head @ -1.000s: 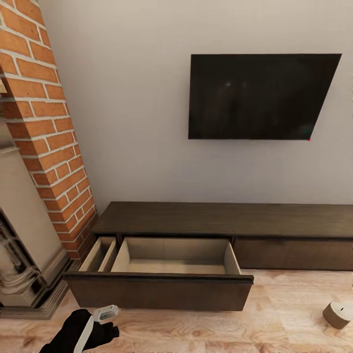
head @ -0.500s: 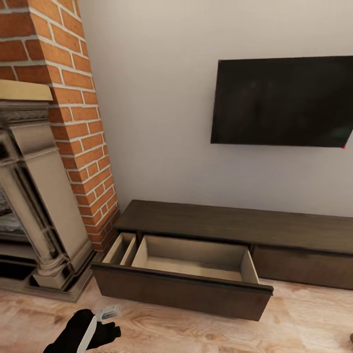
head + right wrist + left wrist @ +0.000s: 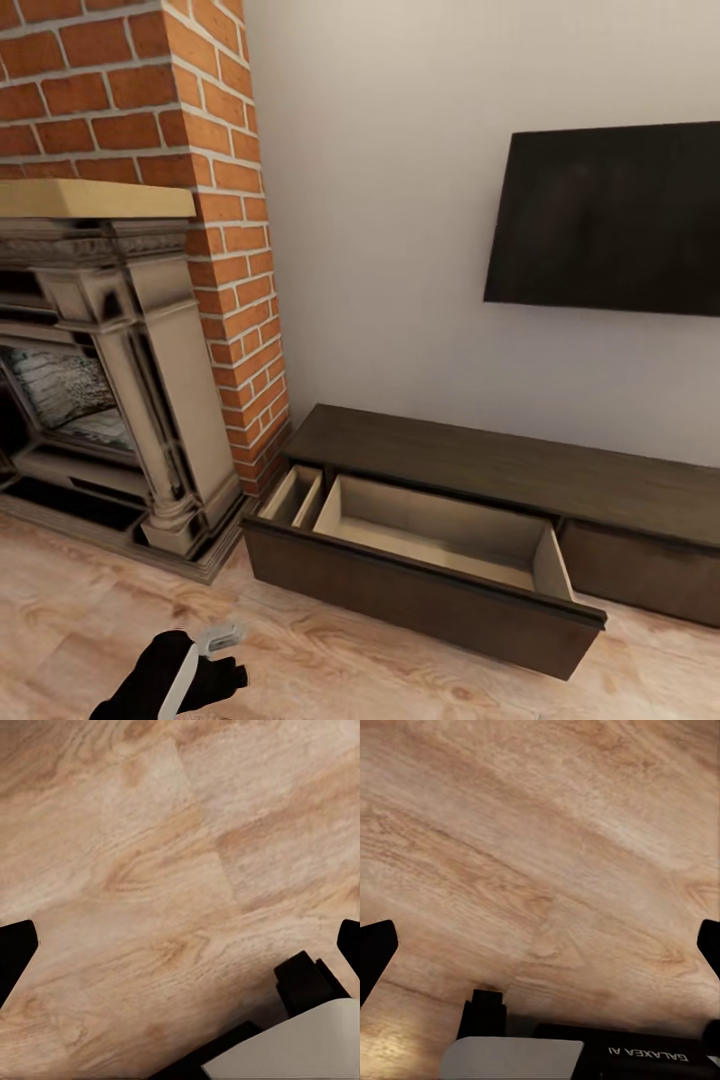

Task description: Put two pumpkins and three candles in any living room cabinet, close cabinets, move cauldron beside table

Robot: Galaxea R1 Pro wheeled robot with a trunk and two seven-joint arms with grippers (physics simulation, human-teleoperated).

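Cabinet sits low against the wall under the TV, just right of the brick fireplace. Its left drawer is pulled out over the wood floor, wide compartment bare, narrow one beside it. Left arm hangs low in front, well short of the drawer. Both wrist cameras face floorboards; left fingers and right fingers are spread wide, holding nothing.

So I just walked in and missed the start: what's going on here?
Nothing is being handled right now. The robot faces the cabinet, whose left drawer is pulled out and looks empty. Both tools hang open over the wooden floor, empty: the left tool and the right tool.
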